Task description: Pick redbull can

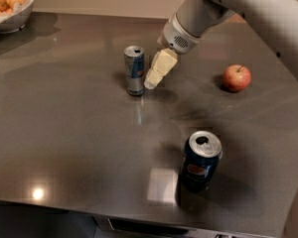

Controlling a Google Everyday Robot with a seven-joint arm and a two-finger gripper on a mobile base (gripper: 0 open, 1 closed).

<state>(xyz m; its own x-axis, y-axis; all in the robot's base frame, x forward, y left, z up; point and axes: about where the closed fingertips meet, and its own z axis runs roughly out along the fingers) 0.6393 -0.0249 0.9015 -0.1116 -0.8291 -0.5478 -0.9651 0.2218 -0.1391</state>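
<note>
The redbull can (pixel 134 70) is a slim silver-and-blue can with a silver top. It stands upright on the dark table (pixel 64 133), left of centre and toward the back. My gripper (pixel 155 77) has cream-coloured fingers. It hangs from the grey arm that comes in from the upper right. It is just to the right of the redbull can, tips near the can's lower half, and holds nothing.
A wider dark-blue can (pixel 199 161) with a round logo stands front right. A red apple (pixel 237 78) lies to the right. A white bowl (pixel 12 11) of orange-yellow fruit sits at the back left corner. The table's front edge runs along the bottom.
</note>
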